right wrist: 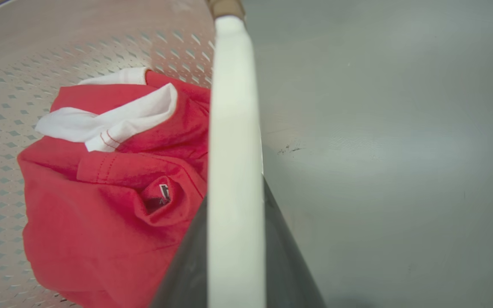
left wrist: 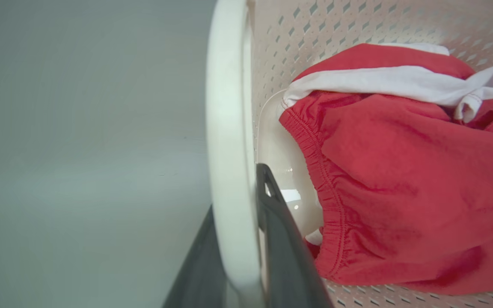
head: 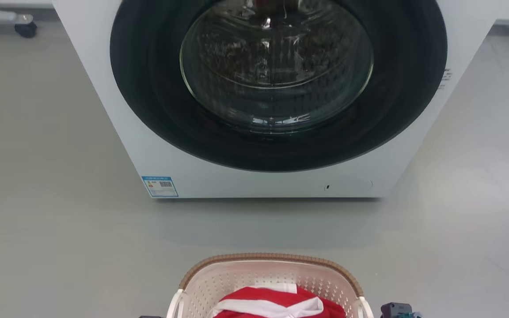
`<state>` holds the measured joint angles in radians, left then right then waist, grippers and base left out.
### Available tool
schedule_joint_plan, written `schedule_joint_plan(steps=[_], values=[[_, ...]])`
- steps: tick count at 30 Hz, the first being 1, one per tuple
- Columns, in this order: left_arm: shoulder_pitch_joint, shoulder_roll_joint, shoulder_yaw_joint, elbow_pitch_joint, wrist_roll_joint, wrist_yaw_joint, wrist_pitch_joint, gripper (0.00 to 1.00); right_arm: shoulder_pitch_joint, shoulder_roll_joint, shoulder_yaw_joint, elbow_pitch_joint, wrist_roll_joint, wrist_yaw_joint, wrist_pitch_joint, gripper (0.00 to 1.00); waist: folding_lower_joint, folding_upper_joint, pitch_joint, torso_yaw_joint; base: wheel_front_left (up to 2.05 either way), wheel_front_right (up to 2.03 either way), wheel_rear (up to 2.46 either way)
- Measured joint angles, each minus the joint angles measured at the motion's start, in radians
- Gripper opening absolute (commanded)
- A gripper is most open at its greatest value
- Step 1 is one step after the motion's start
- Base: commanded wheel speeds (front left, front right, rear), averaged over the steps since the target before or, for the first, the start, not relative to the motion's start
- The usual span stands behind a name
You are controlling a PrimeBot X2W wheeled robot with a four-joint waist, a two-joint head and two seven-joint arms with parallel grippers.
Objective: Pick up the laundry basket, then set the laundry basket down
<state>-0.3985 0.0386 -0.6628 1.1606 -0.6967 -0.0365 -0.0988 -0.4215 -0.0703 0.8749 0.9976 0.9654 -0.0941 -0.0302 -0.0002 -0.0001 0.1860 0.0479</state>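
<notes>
Head view: your basket [head: 272, 276] sits centred before the washer [head: 254, 181]. Left wrist view: the left gripper [left wrist: 236, 188] has its jaws clamped on one white handle [left wrist: 225, 107]. Right wrist view: the right gripper [right wrist: 234, 190] has its jaws clamped on the other handle [right wrist: 233, 85], so you can carry it level.

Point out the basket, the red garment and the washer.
basket [head: 272, 256]: head view, brown rim, far side.
red garment [left wrist: 400, 171]: left wrist view, middle of the red cloth.
washer [head: 254, 181]: head view, white front below the door.
</notes>
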Motion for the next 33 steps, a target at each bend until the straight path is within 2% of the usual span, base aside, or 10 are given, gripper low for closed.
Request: schedule_joint_plan(steps=[12, 33], values=[[0.075, 0.007, -0.029, 0.007, -0.043, 0.001, 0.045, 0.0, 0.062, -0.001, 0.059, -0.015, 0.079, -0.021, 0.056, 0.0, 0.0, 0.0, -0.148, -0.005, 0.0, 0.0, 0.0], [0.078, 0.013, -0.06, 0.003, -0.069, 0.01, 0.071, 0.0, 0.062, -0.006, 0.117, -0.019, 0.151, -0.038, 0.073, 0.0, 0.0002, 0.0002, -0.168, -0.011, 0.0, 0.0, 0.0]])
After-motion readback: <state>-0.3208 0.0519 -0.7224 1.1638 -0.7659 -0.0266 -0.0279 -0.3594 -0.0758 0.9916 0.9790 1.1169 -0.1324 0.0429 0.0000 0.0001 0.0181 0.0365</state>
